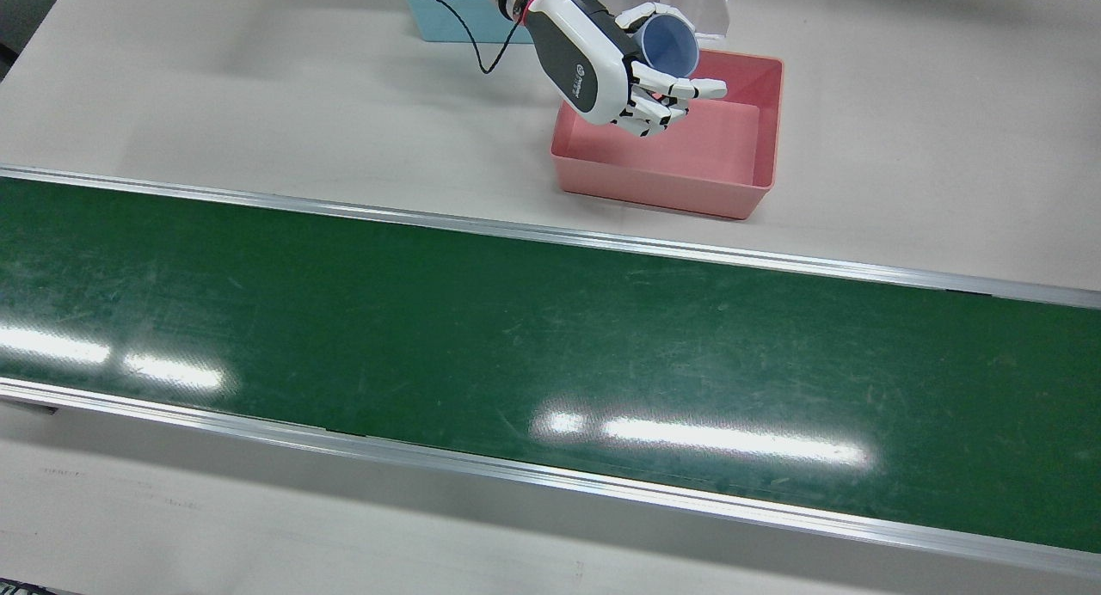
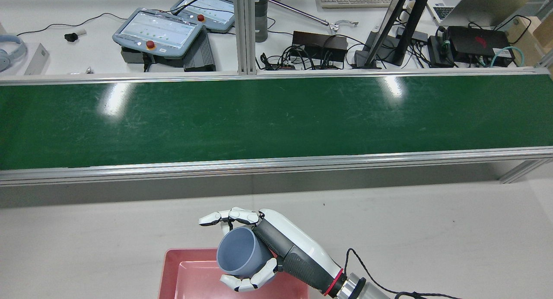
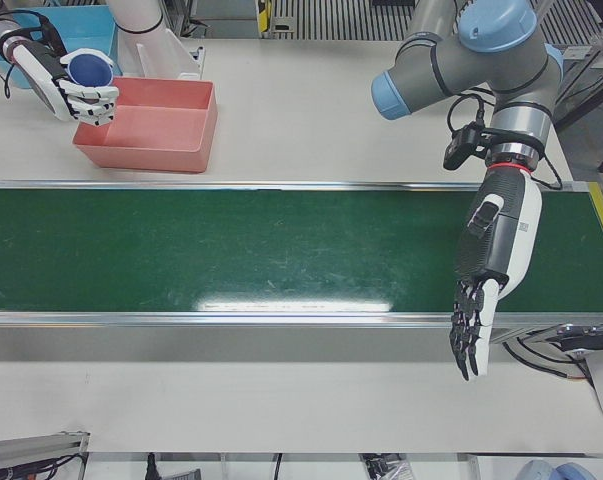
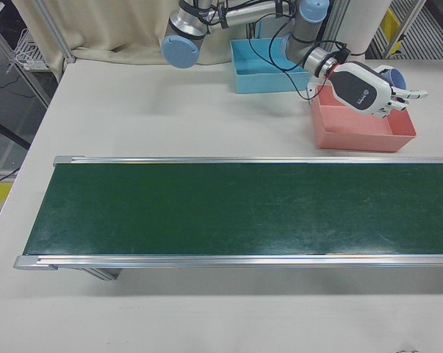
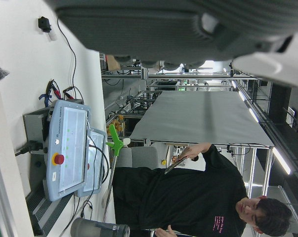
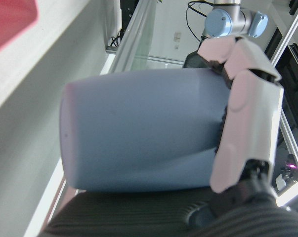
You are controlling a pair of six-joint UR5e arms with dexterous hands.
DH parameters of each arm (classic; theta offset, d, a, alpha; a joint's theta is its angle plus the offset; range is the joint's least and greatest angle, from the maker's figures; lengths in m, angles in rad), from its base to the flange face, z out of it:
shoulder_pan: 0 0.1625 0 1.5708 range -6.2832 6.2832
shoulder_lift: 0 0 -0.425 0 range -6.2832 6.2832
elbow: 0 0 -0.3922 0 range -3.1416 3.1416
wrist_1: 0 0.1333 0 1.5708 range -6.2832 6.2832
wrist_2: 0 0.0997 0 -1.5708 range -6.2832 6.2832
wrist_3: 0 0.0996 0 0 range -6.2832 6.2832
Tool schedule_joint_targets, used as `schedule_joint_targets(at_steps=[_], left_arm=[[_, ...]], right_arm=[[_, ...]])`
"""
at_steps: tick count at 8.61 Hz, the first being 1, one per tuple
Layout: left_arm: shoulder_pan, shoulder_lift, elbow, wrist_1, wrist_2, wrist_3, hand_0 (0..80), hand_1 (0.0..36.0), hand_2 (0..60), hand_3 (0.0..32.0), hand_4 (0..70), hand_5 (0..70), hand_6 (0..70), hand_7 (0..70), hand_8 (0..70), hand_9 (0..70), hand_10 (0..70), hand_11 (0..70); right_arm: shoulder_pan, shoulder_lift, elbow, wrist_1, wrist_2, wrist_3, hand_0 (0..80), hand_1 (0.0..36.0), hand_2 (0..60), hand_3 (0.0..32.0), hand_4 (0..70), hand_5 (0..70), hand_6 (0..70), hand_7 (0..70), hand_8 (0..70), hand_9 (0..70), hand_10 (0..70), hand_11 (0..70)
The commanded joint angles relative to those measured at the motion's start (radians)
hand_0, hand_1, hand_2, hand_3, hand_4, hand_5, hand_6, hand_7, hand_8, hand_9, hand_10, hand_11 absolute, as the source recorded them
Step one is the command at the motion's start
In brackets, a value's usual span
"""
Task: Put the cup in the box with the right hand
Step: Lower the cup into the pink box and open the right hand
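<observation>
My right hand is shut on a blue-grey cup, held tilted with its mouth open toward the side. It hovers above the near-robot edge of the pink box. The box looks empty inside. My left hand hangs over the far end of the green belt, fingers straight and apart, holding nothing.
A long green conveyor belt crosses the table in front of the box. A light blue bin stands beside the pink box behind my right arm. Operator desks with pendants, cables and a person lie beyond the belt.
</observation>
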Motion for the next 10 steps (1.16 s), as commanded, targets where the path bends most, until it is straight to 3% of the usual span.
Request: schedule_joint_targets(at_steps=[1, 2, 3, 4, 5, 10], left_arm=[[0.000, 0.000, 0.000, 0.000, -0.002, 0.000, 0.0, 0.0, 0.0, 0.0, 0.0, 0.0, 0.0, 0.0, 0.0, 0.0, 0.0, 0.0], [0.000, 0.000, 0.000, 0.000, 0.000, 0.000, 0.0, 0.0, 0.0, 0.0, 0.0, 0.0, 0.0, 0.0, 0.0, 0.0, 0.0, 0.0], [0.000, 0.000, 0.000, 0.000, 0.000, 0.000, 0.0, 0.0, 0.0, 0.0, 0.0, 0.0, 0.0, 0.0, 0.0, 0.0, 0.0, 0.0], [0.000, 0.000, 0.000, 0.000, 0.000, 0.000, 0.0, 0.0, 0.0, 0.0, 0.0, 0.0, 0.0, 0.0, 0.0, 0.0, 0.0, 0.0], [0.000, 0.000, 0.000, 0.000, 0.000, 0.000, 0.0, 0.0, 0.0, 0.0, 0.0, 0.0, 0.0, 0.0, 0.0, 0.0, 0.0, 0.0], [0.000, 0.000, 0.000, 0.000, 0.000, 0.000, 0.0, 0.0, 0.0, 0.0, 0.0, 0.0, 0.0, 0.0, 0.0, 0.0, 0.0, 0.0]], right_arm=[[-0.022, -0.007, -0.041, -0.007, -0.005, 0.001, 59.5, 36.0, 60.0, 0.0, 0.0, 15.7, 16.8, 51.1, 27.5, 44.5, 24.2, 38.7], [-0.025, -0.006, -0.041, -0.007, -0.005, 0.001, 61.6, 31.6, 10.8, 0.0, 0.0, 10.0, 6.6, 15.6, 4.9, 9.8, 5.0, 10.6], [-0.030, -0.006, -0.042, -0.007, -0.005, 0.001, 57.2, 24.2, 0.0, 0.0, 0.0, 6.9, 2.6, 2.3, 0.0, 0.0, 0.0, 1.1], [-0.031, -0.004, -0.044, -0.006, -0.005, 0.001, 50.9, 18.5, 0.0, 0.0, 0.0, 4.6, 0.0, 0.0, 0.0, 0.0, 0.0, 0.0], [-0.033, -0.004, -0.042, -0.006, -0.005, 0.001, 49.6, 17.2, 0.0, 0.0, 0.0, 4.0, 0.0, 0.0, 0.0, 0.0, 0.0, 0.0], [-0.033, -0.006, -0.044, -0.004, -0.012, 0.004, 49.3, 18.2, 0.2, 0.0, 0.0, 4.2, 0.6, 0.0, 0.0, 0.0, 0.0, 0.0]])
